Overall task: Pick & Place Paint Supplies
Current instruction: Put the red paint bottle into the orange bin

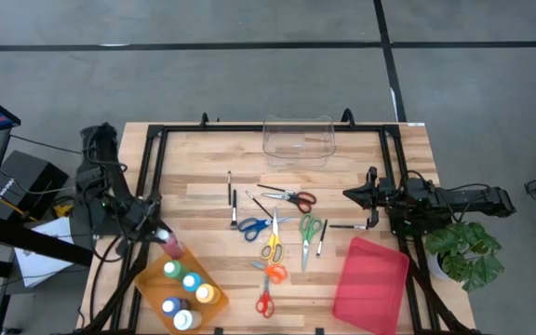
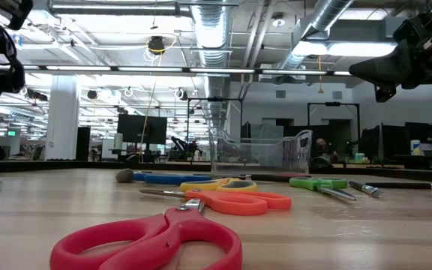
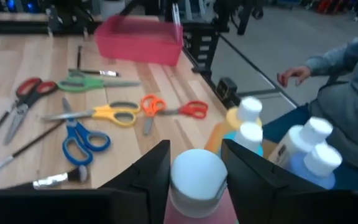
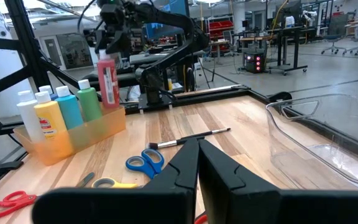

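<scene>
The wooden tabletop [image 1: 203, 177] carries a red tray [image 1: 371, 285] near right, a clear bin [image 1: 298, 140] at the far middle and an orange tray [image 1: 152, 282] near left. In the orange tray stand green [image 1: 170, 270], blue [image 1: 191, 282], yellow [image 1: 206, 293] and white [image 1: 185, 319] bottles. The left gripper [image 1: 164, 238] hangs just over that tray's far end, clamped on a red bottle [image 1: 171, 247] held upright. The right gripper [image 1: 354, 194] waits above the tabletop's right side, fingers closed on nothing. Scissors lie mid-table: blue [image 1: 254, 228], yellow [image 1: 272, 244], green [image 1: 307, 231], orange [image 1: 274, 271], red [image 1: 264, 301], and a dark-red pair [image 1: 291, 197]. Thin brushes [image 1: 234, 209] lie beside them.
</scene>
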Motion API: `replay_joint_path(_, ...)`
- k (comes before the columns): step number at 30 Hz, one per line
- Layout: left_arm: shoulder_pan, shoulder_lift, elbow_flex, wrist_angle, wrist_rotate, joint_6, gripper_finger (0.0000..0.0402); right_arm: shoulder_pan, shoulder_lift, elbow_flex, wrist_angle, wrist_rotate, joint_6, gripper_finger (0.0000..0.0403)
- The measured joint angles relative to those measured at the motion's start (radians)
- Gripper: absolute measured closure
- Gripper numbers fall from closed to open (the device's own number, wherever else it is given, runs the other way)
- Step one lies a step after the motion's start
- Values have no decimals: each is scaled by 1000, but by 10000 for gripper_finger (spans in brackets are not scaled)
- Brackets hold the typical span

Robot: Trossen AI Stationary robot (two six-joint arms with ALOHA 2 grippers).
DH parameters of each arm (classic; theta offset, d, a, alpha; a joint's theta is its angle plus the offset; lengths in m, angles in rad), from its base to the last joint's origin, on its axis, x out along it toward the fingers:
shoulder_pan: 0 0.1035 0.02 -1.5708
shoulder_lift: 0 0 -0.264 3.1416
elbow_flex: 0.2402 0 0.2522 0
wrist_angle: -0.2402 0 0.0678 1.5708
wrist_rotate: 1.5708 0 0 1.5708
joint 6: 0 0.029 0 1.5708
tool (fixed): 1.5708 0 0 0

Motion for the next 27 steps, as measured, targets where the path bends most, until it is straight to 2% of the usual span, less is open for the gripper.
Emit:
replay_joint_path(5,-36,0,-55,47,0,-31,285,0,0,0,0,0,0,395)
replay_joint_path(11,-64,0,-114,88,-45,-35,267,0,0,0,0,0,0,395)
replay_joint_path(18,-70,0,-194,168,-59,-35,283,0,0,0,0,0,0,395)
replay_joint_path(24,-70,0,-217,208,-96,-35,268,0,0,0,0,0,0,395)
replay_joint_path(27,-70,0,-250,236,-109,-35,273,0,0,0,0,0,0,395)
